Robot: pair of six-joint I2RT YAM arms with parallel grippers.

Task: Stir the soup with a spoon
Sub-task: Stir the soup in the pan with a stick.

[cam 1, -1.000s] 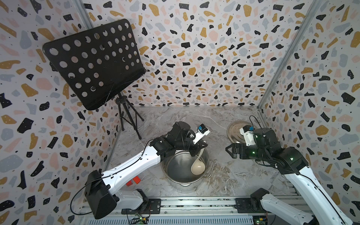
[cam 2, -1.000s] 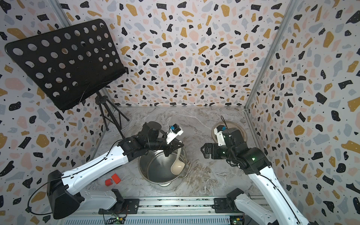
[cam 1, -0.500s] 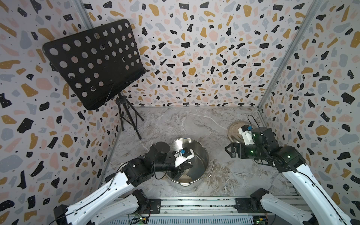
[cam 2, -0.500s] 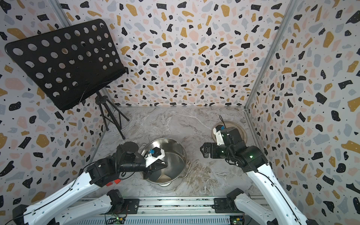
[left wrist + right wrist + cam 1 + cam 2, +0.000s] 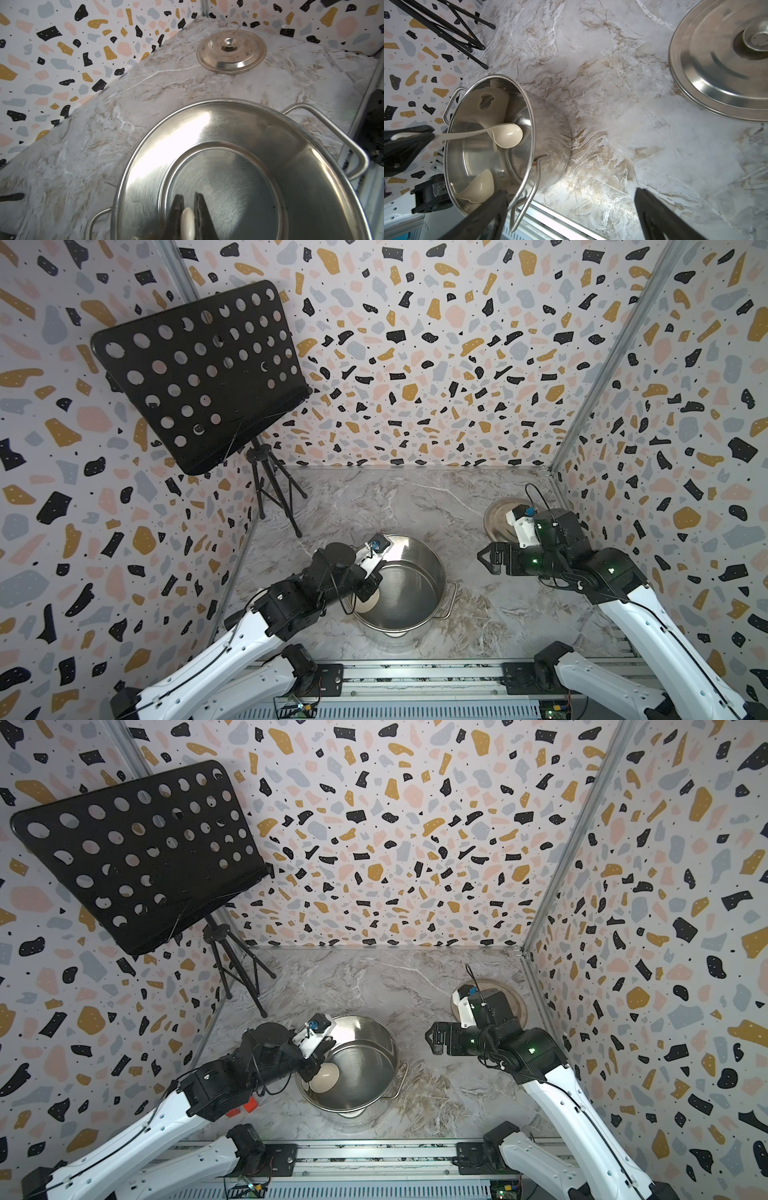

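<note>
Enclosure: terrazzo-print walls on three sides, a marble-print worktop (image 5: 374, 497), and a metal rail (image 5: 415, 674) along the front edge.
Left hand (image 5: 367, 588): clamped tight on the handle of the ladle (image 5: 325, 1076). In the left wrist view the two dark fingers (image 5: 178, 212) press the cream handle from either side.
Ladle: the handle runs from the left hand down past the rim. The round bowl sits inside the pot (image 5: 432, 572), close to the inner wall on the left arm's side. Whether it touches the bottom: cannot tell.
Pot: upright, near the front edge, left of centre. The inside is bare shiny steel. One wire loop handle points toward the right arm, the other toward the left arm.
Right hand (image 5: 487, 561): jaws spread wide, holding nothing. It hovers over the worktop between pot and lid, apart from both in both top views.
Lid (image 5: 231, 52): flat on the worktop with its knob up, in the far right corner, just beside the right wall. The right wrist partly covers it in both top views.
Music stand (image 5: 199, 377): black, perforated, with its tripod feet in the far left corner, well apart from the pot.
Red piece (image 5: 249, 1104): small, on the worktop beside the left forearm, partly hidden.
Open room: bare worktop from the pot to the back wall, and from the pot to the right arm.
Tight edges: the pot is near the front rail, and the left arm crosses the pot's rim.
</note>
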